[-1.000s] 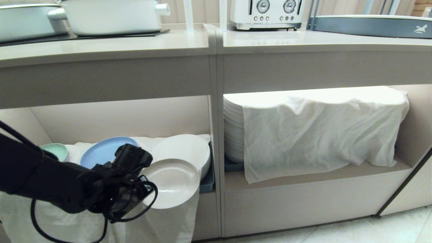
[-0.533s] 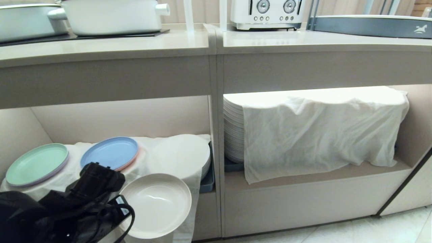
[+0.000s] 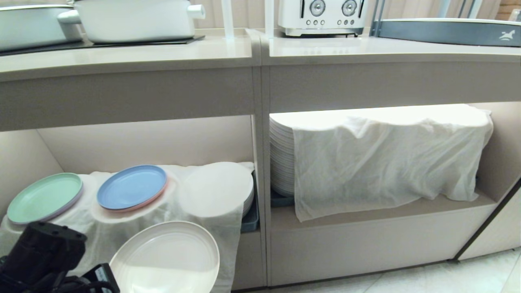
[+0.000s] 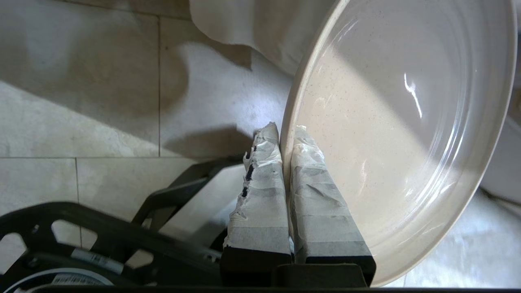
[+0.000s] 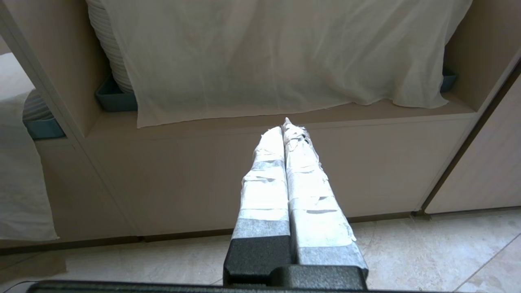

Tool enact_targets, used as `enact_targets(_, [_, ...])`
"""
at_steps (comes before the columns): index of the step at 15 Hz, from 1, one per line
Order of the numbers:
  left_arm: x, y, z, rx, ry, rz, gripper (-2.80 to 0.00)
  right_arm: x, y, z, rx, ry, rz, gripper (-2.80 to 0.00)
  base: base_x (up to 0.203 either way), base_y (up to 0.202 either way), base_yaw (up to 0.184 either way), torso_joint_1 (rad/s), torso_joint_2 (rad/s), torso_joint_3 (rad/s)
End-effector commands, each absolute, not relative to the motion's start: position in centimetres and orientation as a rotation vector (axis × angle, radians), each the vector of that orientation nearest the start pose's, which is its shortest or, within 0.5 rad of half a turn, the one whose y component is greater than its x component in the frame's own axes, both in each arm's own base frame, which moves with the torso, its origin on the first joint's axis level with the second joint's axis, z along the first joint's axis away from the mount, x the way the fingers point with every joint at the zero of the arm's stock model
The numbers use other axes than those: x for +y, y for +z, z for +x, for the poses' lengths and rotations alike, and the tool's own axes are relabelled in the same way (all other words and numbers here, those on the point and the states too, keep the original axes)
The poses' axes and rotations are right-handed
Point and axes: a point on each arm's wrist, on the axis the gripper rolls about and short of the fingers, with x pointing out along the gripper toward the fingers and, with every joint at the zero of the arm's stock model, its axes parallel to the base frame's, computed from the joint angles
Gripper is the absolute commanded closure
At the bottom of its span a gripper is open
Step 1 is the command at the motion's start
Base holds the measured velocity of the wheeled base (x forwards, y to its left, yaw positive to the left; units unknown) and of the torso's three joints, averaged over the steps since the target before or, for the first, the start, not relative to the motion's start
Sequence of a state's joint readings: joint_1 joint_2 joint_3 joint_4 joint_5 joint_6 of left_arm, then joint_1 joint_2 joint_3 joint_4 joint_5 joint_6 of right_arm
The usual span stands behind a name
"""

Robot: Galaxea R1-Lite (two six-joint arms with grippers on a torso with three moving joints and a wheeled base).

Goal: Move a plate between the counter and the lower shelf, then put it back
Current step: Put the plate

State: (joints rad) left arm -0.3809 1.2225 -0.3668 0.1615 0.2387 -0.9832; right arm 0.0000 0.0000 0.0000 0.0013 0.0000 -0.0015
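I have the left gripper pinched on the rim of the cream plate, one taped finger on each face; the plate hangs tilted in front of the lower shelf, below the draped white cloth and over the tiled floor; the blue plate and green plate lie on the cloth; my right gripper is closed on nothing, facing the neighbouring bay.

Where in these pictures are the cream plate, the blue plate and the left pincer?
cream plate [image 3: 167,260]: head view, middle of its inner face.
blue plate [image 3: 131,187]: head view, flat centre, resting on the white cloth.
left pincer [image 4: 286,134]: left wrist view, between the taped tips, at the cream plate's rim.
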Motion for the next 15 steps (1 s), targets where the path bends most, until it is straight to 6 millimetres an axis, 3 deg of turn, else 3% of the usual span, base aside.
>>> enact_targets(1, [-3.3,12.5,9.5,0.887,0.267,-0.636,0.0,0.0,7.5,-2.3,0.001,0.0,-0.002,0.0,0.0,0.0,0.0,0.0,0.0,0.0])
enact_targets(5, [-2.7,12.7,7.0,0.987,0.135,-0.626,0.0,0.0,7.5,-2.3,0.002,0.0,-0.002,0.0,0.0,0.0,0.0,0.0,0.0,0.0])
enact_targets(10, [-2.6,12.7,6.3,1.032,0.022,-0.586,0.0,0.0,7.5,-2.3,0.002,0.0,-0.002,0.0,0.0,0.0,0.0,0.0,0.0,0.0])
enact_targets(15, [-2.4,12.6,5.8,1.048,0.026,-0.581,0.0,0.0,7.5,-2.3,0.002,0.0,-0.002,0.0,0.0,0.0,0.0,0.0,0.0,0.0])
